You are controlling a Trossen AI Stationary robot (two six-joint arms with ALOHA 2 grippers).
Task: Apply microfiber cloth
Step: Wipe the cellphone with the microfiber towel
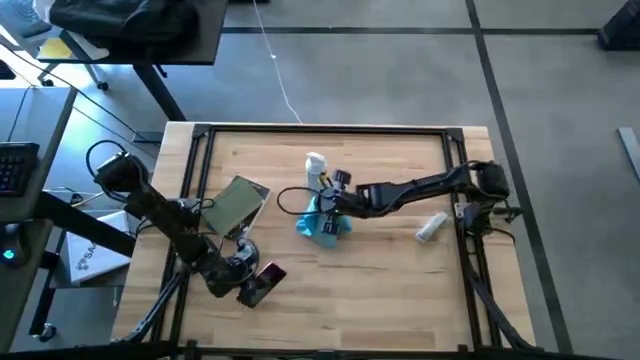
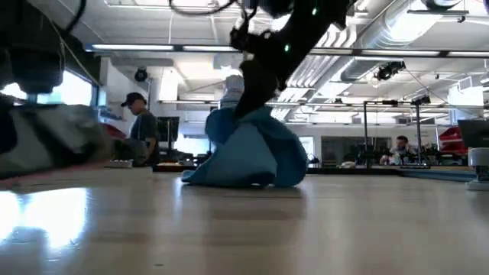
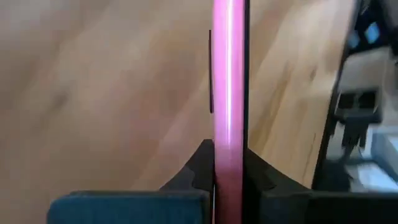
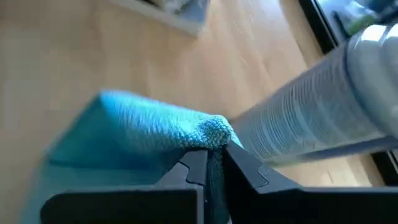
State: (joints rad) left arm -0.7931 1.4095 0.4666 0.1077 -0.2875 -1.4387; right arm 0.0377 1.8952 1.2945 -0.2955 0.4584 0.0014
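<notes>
One microfiber cloth (image 1: 322,224), one olive pouch (image 1: 235,203), two bottles (image 1: 316,168) (both white), one pink phone (image 1: 268,274)

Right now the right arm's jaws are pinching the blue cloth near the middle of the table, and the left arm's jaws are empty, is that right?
Not quite. The left gripper is not empty: the left wrist view shows its jaws shut on a thin pink object. The rest holds: the right gripper pinches the microfiber cloth near the middle of the table.

An olive-green pouch (image 1: 236,204) lay flat on the wooden surface (image 1: 380,290), well apart from a small white cylinder (image 1: 431,227). A white spray bottle (image 1: 316,167) stood upright between them.
</notes>
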